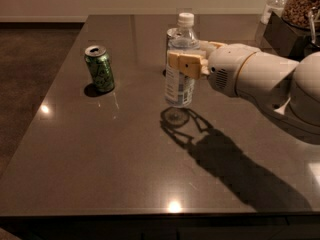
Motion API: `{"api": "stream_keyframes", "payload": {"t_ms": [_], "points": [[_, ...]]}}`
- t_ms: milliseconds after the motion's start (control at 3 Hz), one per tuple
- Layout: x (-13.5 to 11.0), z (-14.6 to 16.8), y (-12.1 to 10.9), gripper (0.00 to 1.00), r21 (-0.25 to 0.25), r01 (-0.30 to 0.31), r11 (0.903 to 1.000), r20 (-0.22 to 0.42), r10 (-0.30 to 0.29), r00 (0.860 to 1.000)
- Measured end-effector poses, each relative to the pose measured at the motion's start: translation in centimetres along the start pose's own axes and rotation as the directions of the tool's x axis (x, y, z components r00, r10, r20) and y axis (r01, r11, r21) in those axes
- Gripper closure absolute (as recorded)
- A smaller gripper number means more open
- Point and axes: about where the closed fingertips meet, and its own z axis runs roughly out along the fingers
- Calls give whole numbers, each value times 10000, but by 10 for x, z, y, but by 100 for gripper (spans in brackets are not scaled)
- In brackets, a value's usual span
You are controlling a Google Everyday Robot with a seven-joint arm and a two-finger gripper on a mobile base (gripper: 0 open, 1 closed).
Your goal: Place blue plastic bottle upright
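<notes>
In the upper middle of the frame, the gripper is holding the bottle upright, fingers squeezing it.

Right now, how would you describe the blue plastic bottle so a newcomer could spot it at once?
On the dark table, look near the middle, where the white arm reaches in from the right. Its gripper is shut on the blue plastic bottle, which is upright. It is clear, white-capped, with a white-and-blue label, and taller than the green can at its left.
</notes>
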Motion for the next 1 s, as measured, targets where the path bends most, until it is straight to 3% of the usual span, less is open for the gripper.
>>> {"api": "stream_keyframes", "payload": {"t_ms": [333,1000], "points": [[1,0,-4,100,276,350,9990,509,-364,9980],[14,-2,-15,100,397,136,9991,1201,-183,9926]]}}
